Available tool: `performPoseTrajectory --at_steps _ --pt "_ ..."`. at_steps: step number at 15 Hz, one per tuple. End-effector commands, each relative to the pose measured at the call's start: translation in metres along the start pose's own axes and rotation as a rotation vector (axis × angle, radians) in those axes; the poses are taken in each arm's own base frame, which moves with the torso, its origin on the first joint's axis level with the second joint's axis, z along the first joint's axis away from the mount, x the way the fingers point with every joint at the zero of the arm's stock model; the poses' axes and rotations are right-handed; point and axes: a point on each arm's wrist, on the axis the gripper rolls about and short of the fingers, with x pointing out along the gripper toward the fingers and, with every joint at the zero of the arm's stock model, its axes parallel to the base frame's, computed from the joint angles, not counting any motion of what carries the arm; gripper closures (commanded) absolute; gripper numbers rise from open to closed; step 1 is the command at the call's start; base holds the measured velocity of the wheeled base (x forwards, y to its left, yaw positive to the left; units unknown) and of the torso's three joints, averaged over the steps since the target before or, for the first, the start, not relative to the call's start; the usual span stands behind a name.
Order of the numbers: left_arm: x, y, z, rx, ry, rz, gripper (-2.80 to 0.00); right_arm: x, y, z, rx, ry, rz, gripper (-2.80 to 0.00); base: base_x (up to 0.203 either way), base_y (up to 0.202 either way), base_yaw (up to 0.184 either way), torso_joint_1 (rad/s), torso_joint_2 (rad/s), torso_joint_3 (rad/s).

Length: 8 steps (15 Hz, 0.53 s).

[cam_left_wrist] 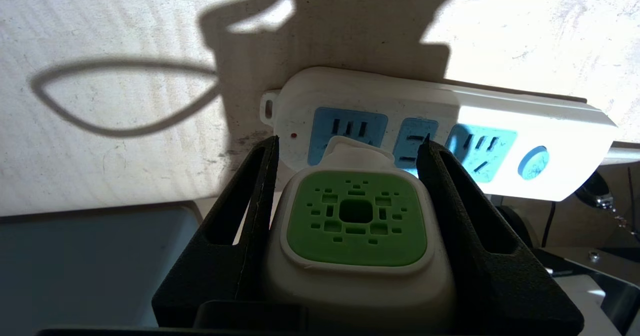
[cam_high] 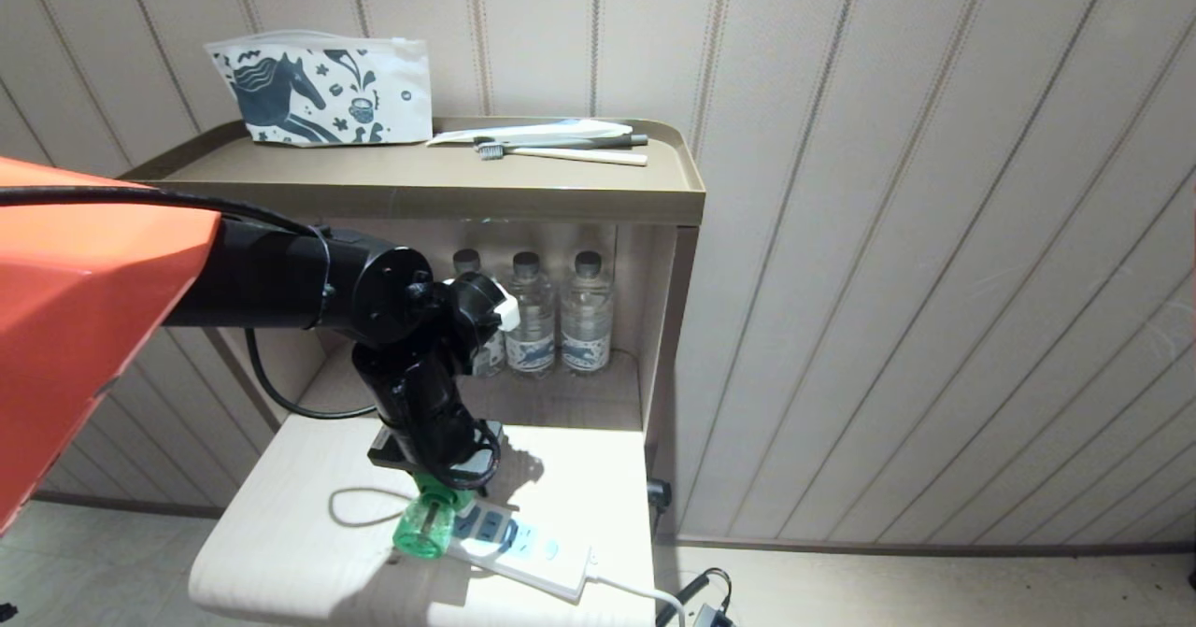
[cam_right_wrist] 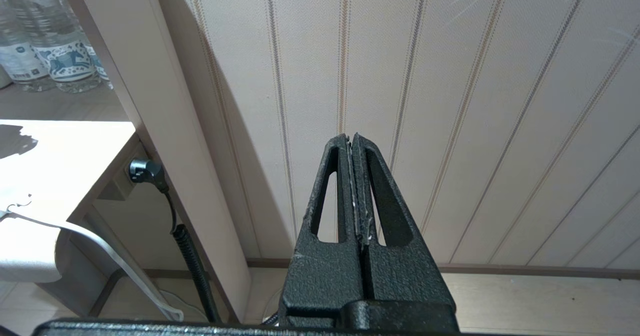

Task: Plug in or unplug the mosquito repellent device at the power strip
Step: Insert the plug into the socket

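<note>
From the head view, the left gripper (cam_high: 439, 477) points down with the mosquito repellent device (cam_high: 428, 520) just below it, at the near end of the power strip (cam_high: 523, 545). Its wrist view shows the fingers (cam_left_wrist: 260, 211) clamped on the device's white head, plug at a socket; whether it is seated I cannot tell. The right gripper (cam_right_wrist: 354, 145) hangs closed, empty, facing the wall.

Your left pincer (cam_left_wrist: 350, 148) is clamped on the mosquito repellent device (cam_left_wrist: 356, 236), one black finger (cam_left_wrist: 245, 211) against each side of its white head, green vented face toward the camera. The device's far end sits at the power strip (cam_left_wrist: 435, 120), over the light-blue socket panels. Strip lies on the pale desk (cam_left_wrist: 100, 35); blue oval button (cam_left_wrist: 533, 162) at its far end.
</note>
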Motion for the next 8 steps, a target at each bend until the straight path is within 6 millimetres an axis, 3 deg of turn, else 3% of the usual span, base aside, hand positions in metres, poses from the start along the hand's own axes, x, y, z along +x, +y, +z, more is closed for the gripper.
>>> performPoseTrajectory --at_steps 1,8 --pt "-0.0013 0.0007 -0.0002 -0.003 0.000 0.002 0.00 0.0000 0.0000 0.0001 0.000 -0.001 0.000 0.00 0.000 0.000 0.000 0.000 0.00 0.000" --pt "-0.0011 0.0007 0.0002 -0.003 0.001 0.002 0.00 0.0000 0.0000 0.0001 0.000 -0.001 0.000 0.00 0.000 0.000 0.000 0.000 0.00 0.000"
